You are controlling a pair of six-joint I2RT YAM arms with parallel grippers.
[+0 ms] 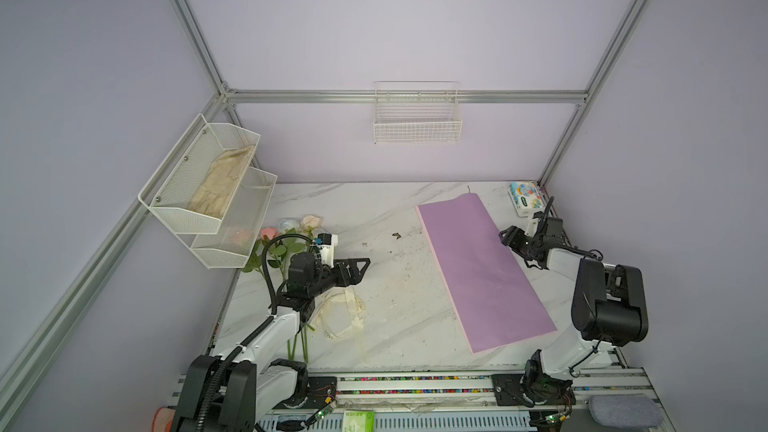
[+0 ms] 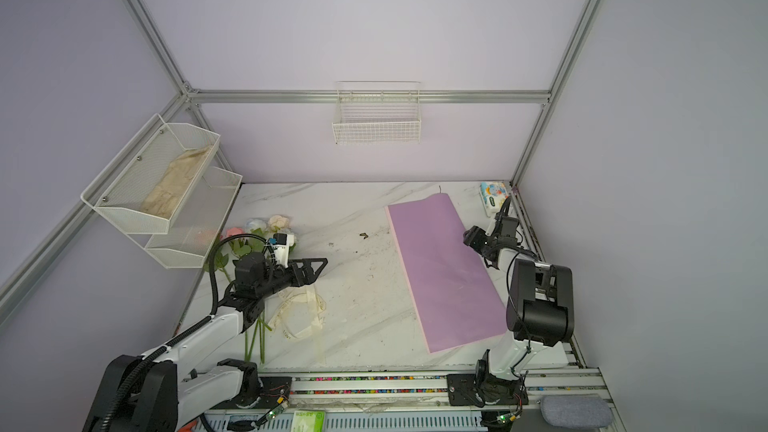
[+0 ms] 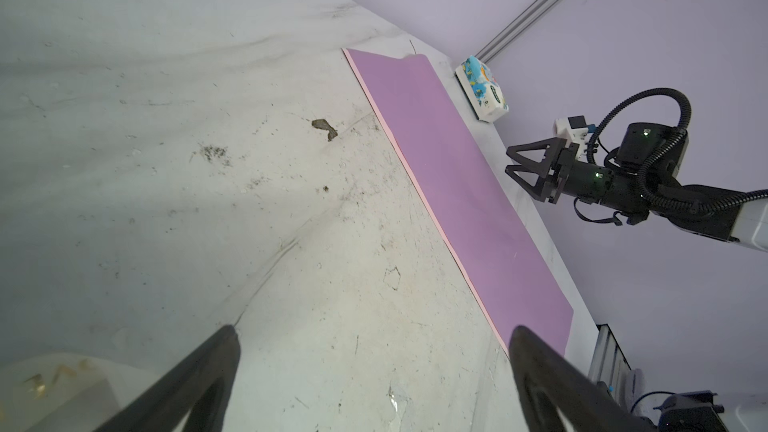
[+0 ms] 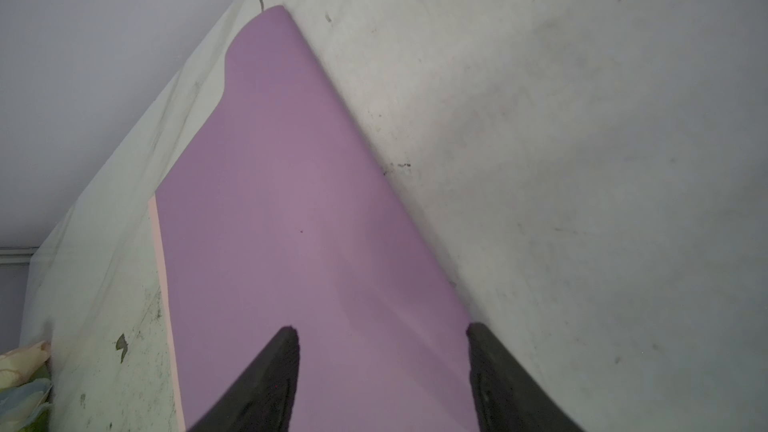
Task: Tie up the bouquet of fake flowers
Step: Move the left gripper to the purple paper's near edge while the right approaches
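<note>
- The bouquet of fake flowers point(image 1: 289, 225) point(image 2: 255, 224) lies at the left side of the marble worktop point(image 1: 374, 209), with the blooms toward the back wall and the stems toward the front. The left arm partly covers it.
- The left gripper point(image 1: 362, 270) point(image 3: 374, 330) hovers just right of the leaves, jaws wide apart, holding nothing.
- A cream lettered ribbon point(image 1: 340, 317) lies beside the stems.
- The right gripper point(image 1: 504, 238) point(image 4: 381, 328) is well apart from the bouquet. Its jaws stand apart over the right edge of the lilac paper sheet point(image 1: 482, 272), probably not touching it.

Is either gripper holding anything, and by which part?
Nothing is held: the left gripper is open over the table, the right gripper open at the edge of the lilac paper.
</note>
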